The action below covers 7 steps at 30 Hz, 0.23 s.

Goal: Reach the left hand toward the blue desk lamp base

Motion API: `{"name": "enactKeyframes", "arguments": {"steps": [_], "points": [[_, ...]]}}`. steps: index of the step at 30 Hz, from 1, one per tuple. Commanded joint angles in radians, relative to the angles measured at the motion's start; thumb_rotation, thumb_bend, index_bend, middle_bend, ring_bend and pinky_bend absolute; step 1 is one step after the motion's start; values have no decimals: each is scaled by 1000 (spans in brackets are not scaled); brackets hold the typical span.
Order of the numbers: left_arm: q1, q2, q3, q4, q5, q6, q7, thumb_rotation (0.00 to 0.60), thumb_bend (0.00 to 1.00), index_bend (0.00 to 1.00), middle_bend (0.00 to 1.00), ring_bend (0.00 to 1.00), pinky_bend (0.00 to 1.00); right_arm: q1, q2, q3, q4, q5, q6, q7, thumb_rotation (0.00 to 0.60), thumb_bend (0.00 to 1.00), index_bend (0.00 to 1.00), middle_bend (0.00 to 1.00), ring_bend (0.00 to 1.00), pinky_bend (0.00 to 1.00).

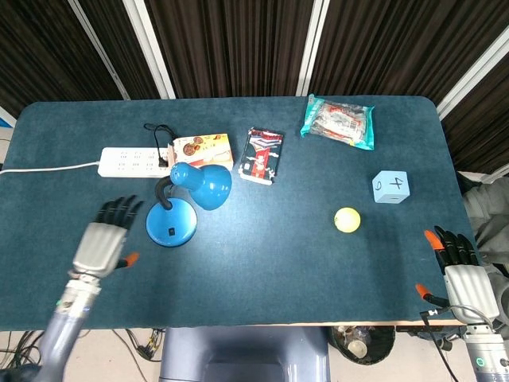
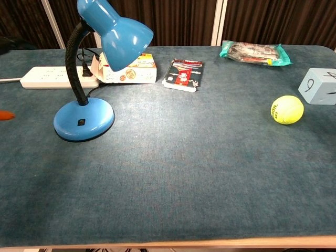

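Note:
The blue desk lamp stands left of the table's middle, its round base point(image 1: 171, 224) point(image 2: 84, 120) flat on the cloth, its black neck curving up to the blue shade point(image 1: 201, 184) point(image 2: 115, 32). My left hand point(image 1: 105, 239) lies to the left of the base, fingers spread and pointing away, a small gap between it and the base, holding nothing. In the chest view only its orange thumb tip point(image 2: 5, 115) and, higher up, its dark fingertips show at the left edge. My right hand point(image 1: 460, 271) rests open at the table's front right corner, far from the lamp.
A white power strip point(image 1: 131, 161) point(image 2: 52, 76) lies behind the lamp with a snack box point(image 1: 203, 148) beside it. A red packet point(image 1: 262, 155), a green snack bag point(image 1: 338, 121), a pale blue cube point(image 1: 390, 186) and a yellow ball point(image 1: 347, 220) lie to the right.

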Motion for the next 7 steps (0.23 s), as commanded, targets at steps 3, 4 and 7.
{"name": "enactKeyframes", "arguments": {"steps": [3,4,7], "points": [[134,78,91,119,129,115,-172,600,133,0,0,0,53,-1,-3,1,-1,2,2,-8,600,235,0,0,0,0],[155,81,100,148,146,132,-201,600,133,0,0,0,46,-1,-3,1,0,3,2,-10,600,235,0,0,0,0],[191,80,100,198,157,151,-256,600,133,0,0,0,38,-1,-4,1,-2,5,1,-14,600,235,0,0,0,0]]}}
